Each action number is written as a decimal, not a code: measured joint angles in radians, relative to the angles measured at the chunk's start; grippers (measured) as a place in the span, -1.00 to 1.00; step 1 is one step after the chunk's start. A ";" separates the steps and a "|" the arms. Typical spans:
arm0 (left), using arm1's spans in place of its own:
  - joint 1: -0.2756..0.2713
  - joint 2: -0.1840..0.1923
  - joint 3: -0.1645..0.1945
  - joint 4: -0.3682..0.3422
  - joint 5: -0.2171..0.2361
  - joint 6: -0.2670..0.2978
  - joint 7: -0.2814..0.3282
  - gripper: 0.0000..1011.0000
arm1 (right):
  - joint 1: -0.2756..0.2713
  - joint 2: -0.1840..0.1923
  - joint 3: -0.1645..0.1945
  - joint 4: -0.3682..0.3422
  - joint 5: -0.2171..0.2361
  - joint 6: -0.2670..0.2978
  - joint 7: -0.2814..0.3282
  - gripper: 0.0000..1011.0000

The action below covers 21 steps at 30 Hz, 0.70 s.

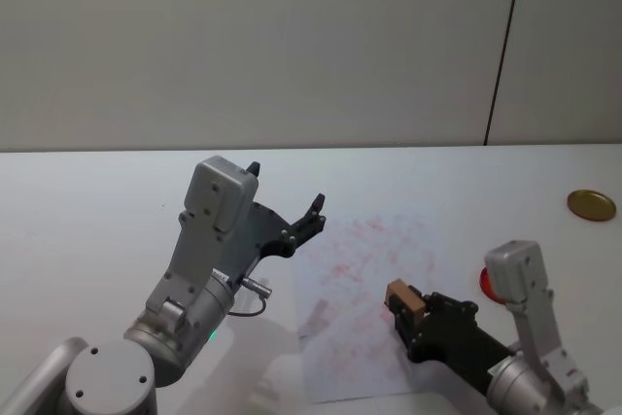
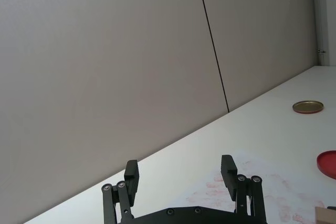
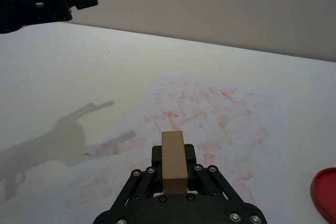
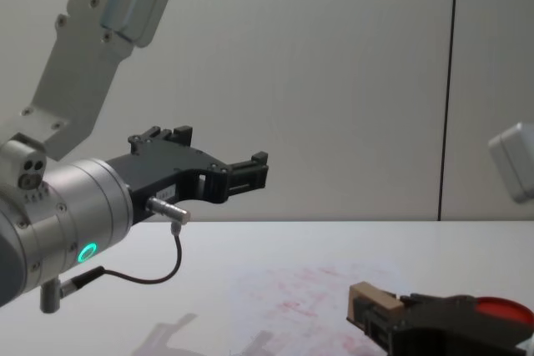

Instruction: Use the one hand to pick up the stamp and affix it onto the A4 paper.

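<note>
Okay, step: the pick-up looks done. The right tool (image 1: 403, 304) is carrying the stamp (image 1: 401, 295) over the paper (image 1: 360, 250), so I'm reading this as the run-in to the press.
Right tool: reaching in low from the near right, with its jaws clamping the stamp by its sides.
Stamp: a tan wooden block sticking out ahead of the jaws, hanging over the near-right part of the paper. It looks just clear of the sheet, but contact is hard to call from these angles.
Paper: a white sheet lying flat on the counter (image 1: 97, 201), covered in faint red marks.
Ink pad (image 3: 325, 192): a red disc sitting on the counter just right of the right arm, apart from the stamp.
Left tool (image 1: 285, 187): hanging raised off the counter, left of the paper. Its jaws are standing apart and gripping nothing, so it looks parked.
Next move: my read is that the printing face is going to need bringing flat onto the sheet, then a straight press with no sliding. I can't tell which face is inked, so the wrist may need tilting first.
</note>
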State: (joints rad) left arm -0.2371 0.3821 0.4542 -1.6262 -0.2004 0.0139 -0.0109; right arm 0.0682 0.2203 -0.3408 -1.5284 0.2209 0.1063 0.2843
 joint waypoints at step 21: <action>0.000 0.000 0.000 0.000 0.000 0.000 0.000 0.96 | -0.032 0.016 -0.015 -0.013 -0.033 0.024 0.016 -0.56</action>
State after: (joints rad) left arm -0.2371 0.3821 0.4542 -1.6262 -0.2004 0.0138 -0.0109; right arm 0.0365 0.2359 -0.3556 -1.5414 0.1877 0.1301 0.3002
